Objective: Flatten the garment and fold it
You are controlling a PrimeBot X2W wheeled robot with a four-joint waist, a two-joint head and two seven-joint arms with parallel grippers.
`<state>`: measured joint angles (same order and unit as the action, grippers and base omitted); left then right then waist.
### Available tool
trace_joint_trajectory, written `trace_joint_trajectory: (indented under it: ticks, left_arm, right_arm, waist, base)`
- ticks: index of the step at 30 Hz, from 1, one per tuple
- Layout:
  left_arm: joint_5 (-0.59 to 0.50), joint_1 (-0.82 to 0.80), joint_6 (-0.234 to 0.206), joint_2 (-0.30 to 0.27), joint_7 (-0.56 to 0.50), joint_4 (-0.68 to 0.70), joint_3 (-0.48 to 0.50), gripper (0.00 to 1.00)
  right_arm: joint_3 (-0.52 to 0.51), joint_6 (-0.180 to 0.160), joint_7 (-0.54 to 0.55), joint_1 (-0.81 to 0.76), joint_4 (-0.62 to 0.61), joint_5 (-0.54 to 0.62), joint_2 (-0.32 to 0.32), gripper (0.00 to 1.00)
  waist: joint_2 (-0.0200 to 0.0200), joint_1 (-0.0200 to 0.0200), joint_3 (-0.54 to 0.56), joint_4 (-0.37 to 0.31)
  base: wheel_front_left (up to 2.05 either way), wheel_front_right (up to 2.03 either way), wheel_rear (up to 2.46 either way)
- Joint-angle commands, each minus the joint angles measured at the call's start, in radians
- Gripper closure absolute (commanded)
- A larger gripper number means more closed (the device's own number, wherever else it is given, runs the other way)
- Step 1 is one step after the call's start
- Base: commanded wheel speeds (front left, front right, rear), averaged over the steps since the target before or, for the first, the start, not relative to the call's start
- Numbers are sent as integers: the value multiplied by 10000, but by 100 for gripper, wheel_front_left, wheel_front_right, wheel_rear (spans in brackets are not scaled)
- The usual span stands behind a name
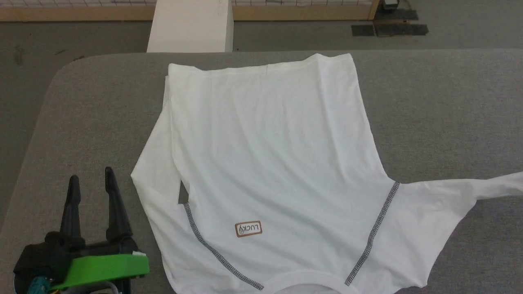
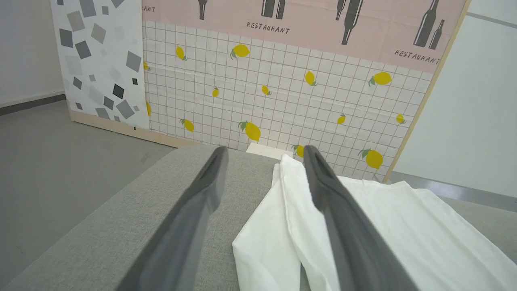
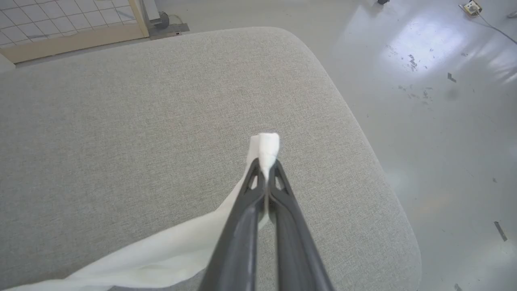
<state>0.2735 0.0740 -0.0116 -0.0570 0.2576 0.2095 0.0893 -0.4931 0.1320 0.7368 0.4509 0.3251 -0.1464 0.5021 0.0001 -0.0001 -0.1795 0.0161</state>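
The white T-shirt [image 1: 269,163] lies spread on the grey padded table [image 1: 441,114], collar toward me, hem at the far side. It has dark dotted seams at the shoulders and a small brown label print [image 1: 248,229]. One sleeve is folded in along the left side. The other sleeve [image 1: 457,196] stretches out to the right edge of the head view. My left gripper [image 1: 92,177] stands open over bare table just left of the shirt [image 2: 396,226]. My right gripper [image 3: 264,163] is shut on the sleeve's cuff [image 3: 266,147], lifted well above the table.
A rigid white box [image 1: 191,25] stands on the floor behind the table's far edge. A patterned partition [image 2: 282,89] with lemons and bottle prints runs along the back. The rounded table corner [image 3: 323,60] and grey floor [image 3: 436,101] lie right of the held cuff.
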Motion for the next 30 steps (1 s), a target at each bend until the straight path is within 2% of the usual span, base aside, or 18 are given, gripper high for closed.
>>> trace_joint_trajectory:
  ticks: [1, 3, 8, 13, 16, 22, 30]
  left_arm:
    - [-1, 216, -102, 41, 41, 80, 57, 0]
    - [15, 420, -168, 45, 41, 150, 92, 0]
    - [61, 640, -295, 52, 41, 238, 30, 0]
    - [56, 640, -357, 55, 41, 279, -109, 0]
    - [47, 656, -375, 56, 41, 294, -166, 0]
    - [63, 634, -366, 57, 41, 280, -313, 0]
    - [154, 556, -361, 59, 41, 238, -478, 0]
  right_arm:
    - [302, -13, -126, -243, -414, -258, -22, 100]
    - [1074, -13, -271, -696, -1282, -578, 26, 100]
    - [2561, -13, -102, -1367, -3239, -1627, -356, 100]
    - [4414, -13, 354, -1636, -4997, -2790, -1176, 100]
    - [5513, -13, 579, -1548, -5543, -3208, -1573, 100]
    - [7615, -13, 494, -839, -5314, -3720, -2216, 100]
    - [9387, -13, -476, 376, -3408, -3888, -3437, 100]
  waist:
    - [-1, 1, 595, -164]
    - [-1, 1, 763, -199]
    - [-1, 1, 932, -203]
    - [-1, 1, 1006, -169]
    - [-1, 1, 1025, -135]
    - [-1, 1, 1015, 169]
    - [-1, 1, 747, 925]
  base:
    - [0, 0, 0]
    - [0, 0, 0]
    - [0, 0, 0]
    - [0, 0, 0]
    - [0, 0, 0]
    - [0, 0, 0]
    - [0, 0, 0]
